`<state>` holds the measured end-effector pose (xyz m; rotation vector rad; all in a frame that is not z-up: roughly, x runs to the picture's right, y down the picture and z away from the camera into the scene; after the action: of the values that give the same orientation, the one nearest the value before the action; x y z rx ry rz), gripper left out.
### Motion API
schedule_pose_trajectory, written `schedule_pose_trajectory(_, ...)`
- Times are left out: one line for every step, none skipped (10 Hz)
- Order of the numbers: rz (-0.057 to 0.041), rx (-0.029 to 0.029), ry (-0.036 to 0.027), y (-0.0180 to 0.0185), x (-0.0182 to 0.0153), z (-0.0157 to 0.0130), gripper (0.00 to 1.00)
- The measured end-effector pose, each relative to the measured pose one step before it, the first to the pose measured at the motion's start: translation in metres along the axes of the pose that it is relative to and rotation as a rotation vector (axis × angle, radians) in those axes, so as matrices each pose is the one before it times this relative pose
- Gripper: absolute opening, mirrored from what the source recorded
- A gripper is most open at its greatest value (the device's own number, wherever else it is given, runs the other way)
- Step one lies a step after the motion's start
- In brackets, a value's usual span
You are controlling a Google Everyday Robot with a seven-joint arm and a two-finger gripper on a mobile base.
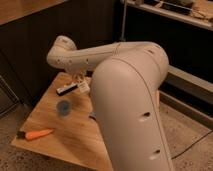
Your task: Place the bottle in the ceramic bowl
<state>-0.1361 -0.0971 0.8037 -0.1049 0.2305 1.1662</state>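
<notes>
Gripper is hanging under the wrist, over the far part of the table. Its fingers are fully closed. The bottle is showing just below the tips, off the wood. We are judging it held, though the contact itself is too small to confirm.

We are not finding the bowl. The arm is covering the table's right side, where it may be sitting. A dark flat item is lying just left of the bottle. The cup is standing nearer to us, and the carrot is at the near left edge.

Step in hand, as we are judging it: carrying the bottle to the bowl. To do it well, we are advising:
- travelling at this height, clear of the cup and the dark item;
- stopping centred over the bowl;
- lowering until the bottle is almost touching the inside, and only then letting go.

Letting go too high is risking a bounce out, or a knock that shifts the bowl.
</notes>
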Motion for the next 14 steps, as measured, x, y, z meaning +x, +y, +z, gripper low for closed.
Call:
schedule_pose_trajectory(0.00759,0.00789,-0.00065,-0.00553,-0.00188,0.00054,0.0)
schedule_pose_trajectory(0.00795,0.00862,-0.00139,-0.00591,-0.0023,0.00032,0.0)
schedule_pose_trajectory(0.00657,0.00765,-0.00294,-0.00521,-0.00228,0.0004,0.0)
schedule_pose_trajectory(0.01204,0.00965,-0.0053,-0.00654,-0.00386,0.00099,0.0)
schedule_pose_trajectory(0.00806,0.00498,-0.00298,-0.00374,-0.0027,0.00132,0.0)
schedule_pose_trajectory(0.00444,0.00334,-0.00104,-0.00223,-0.00142,0.00095,0.0)
schedule_pose_trajectory(0.01015,0.01169,0.00277,-0.00637,-0.00198,0.00283,0.0)
schedule_pose_trajectory(0.00683,0.00744,0.00309,-0.00423,-0.00095,0.00177,0.0)
schedule_pose_trajectory(0.0086,0.00807,0.00438,-0.00485,-0.00101,0.002,0.0)
schedule_pose_trajectory(0.00774,0.00997,0.00567,-0.00508,-0.00113,0.0026,0.0)
schedule_pose_trajectory(0.00319,0.00643,0.00362,-0.00244,-0.00083,0.00184,0.0)
schedule_pose_trajectory(0.00218,0.00714,0.00374,-0.00226,-0.00152,0.00217,0.0)
schedule_pose_trajectory(0.00107,0.00572,0.00447,-0.0012,-0.00125,0.00214,0.0)
schedule_pose_trajectory(0.00401,0.00613,0.00732,-0.00181,-0.00093,0.00286,0.0)
